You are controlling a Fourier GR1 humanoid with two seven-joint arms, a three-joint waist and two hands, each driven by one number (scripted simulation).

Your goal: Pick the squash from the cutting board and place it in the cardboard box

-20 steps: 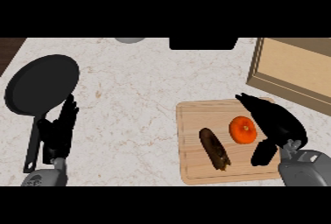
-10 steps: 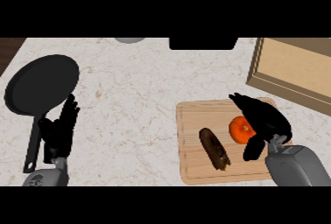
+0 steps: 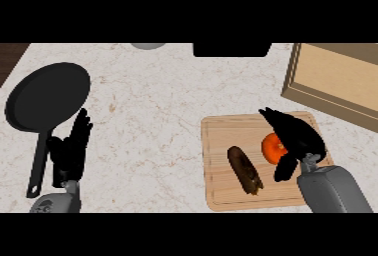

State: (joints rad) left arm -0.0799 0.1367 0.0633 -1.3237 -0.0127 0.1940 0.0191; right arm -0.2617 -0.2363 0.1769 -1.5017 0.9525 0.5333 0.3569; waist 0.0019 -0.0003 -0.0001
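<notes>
1. The squash (image 3: 272,148), round and orange, sits on the cutting board (image 3: 221,195) toward its 3 o'clock side, partly covered by the right hand (image 3: 295,137).
2. The right hand lies over the squash with its fingers stretched toward 11 o'clock and its thumb hanging down beside the fruit; the fingers look uncurled, so nothing is grasped yet.
3. Risk: a round squash may roll out toward 9 o'clock if the fingers close off-centre, and bump the dark long vegetable (image 3: 244,169) lying just beside it.
4. Risk: the cardboard box (image 3: 336,82) stands at 1 o'clock, and a low carry could catch its near wall.
5. The left hand (image 3: 70,152) rests open near the frying pan (image 3: 46,97), at 9 o'clock.
6. Compared with a second ago, the right hand has slid left over the squash, hiding more of it; the left hand has not moved.
</notes>
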